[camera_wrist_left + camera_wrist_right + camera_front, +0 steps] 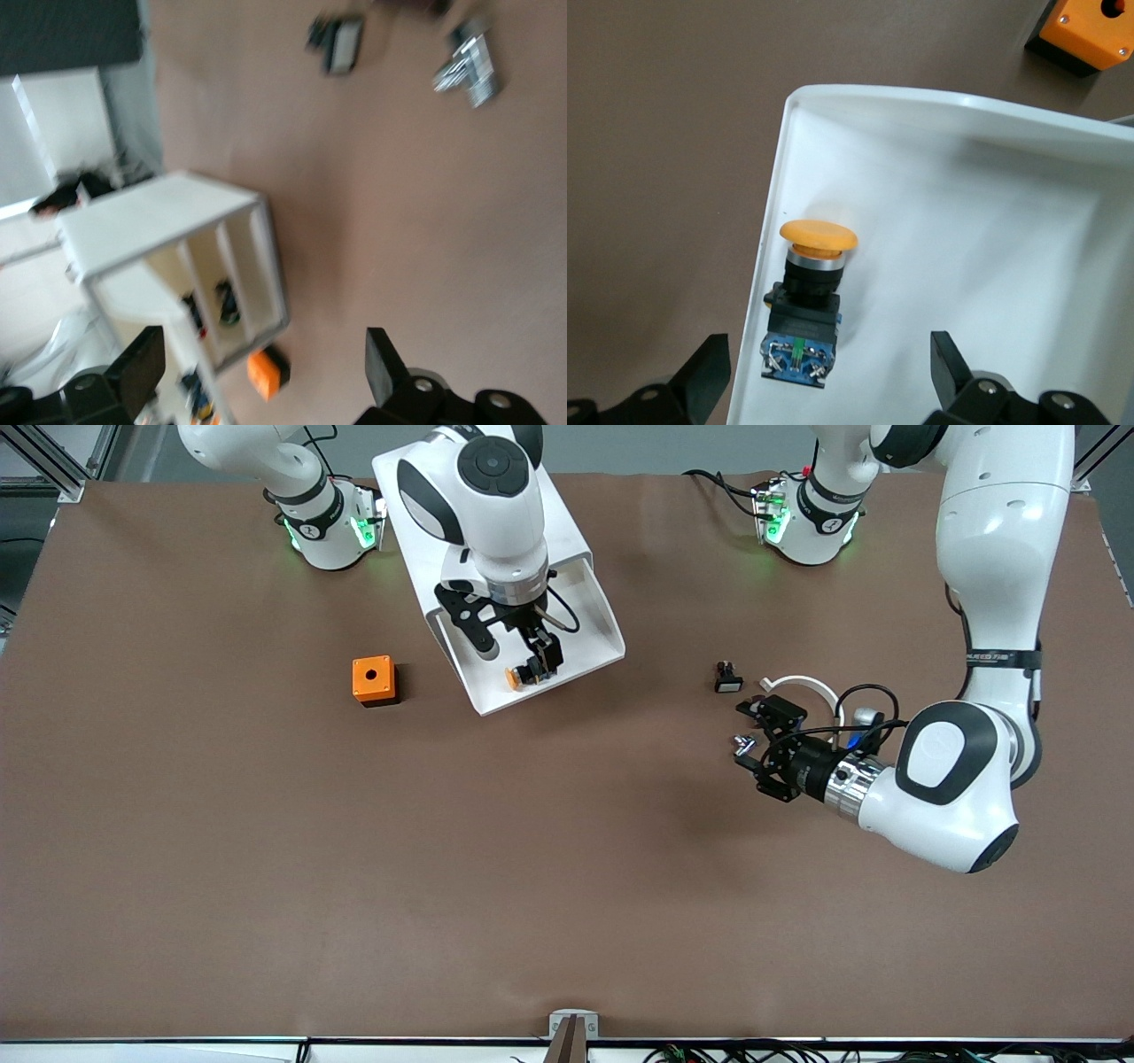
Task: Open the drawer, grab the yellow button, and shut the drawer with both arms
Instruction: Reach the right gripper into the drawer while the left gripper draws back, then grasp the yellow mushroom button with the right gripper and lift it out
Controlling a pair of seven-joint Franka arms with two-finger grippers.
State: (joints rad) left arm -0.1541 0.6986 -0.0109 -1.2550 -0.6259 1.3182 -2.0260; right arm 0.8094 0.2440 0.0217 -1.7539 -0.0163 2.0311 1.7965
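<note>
The cabinet (567,531) stands between the arms' bases. Its top drawer (585,624) is pulled out toward the front camera. The button (524,675), with an orange cap and a black-and-blue body, lies on its side in the drawer near the front rim. My right gripper (509,651) hangs open just over it. In the right wrist view the button (808,297) lies on the drawer floor (966,221), between the spread fingers of my right gripper (828,376) and untouched. My left gripper (746,733) is open and empty, high over the table toward the left arm's end, and in its wrist view (261,367) it points at the cabinet (168,221).
An orange cube with a hole (374,680) sits on the table beside the drawer, toward the right arm's end. A black white-faced piece (726,677) and a small silver metal part (742,744) lie by my left gripper. The two lower trays show open-fronted in the left wrist view.
</note>
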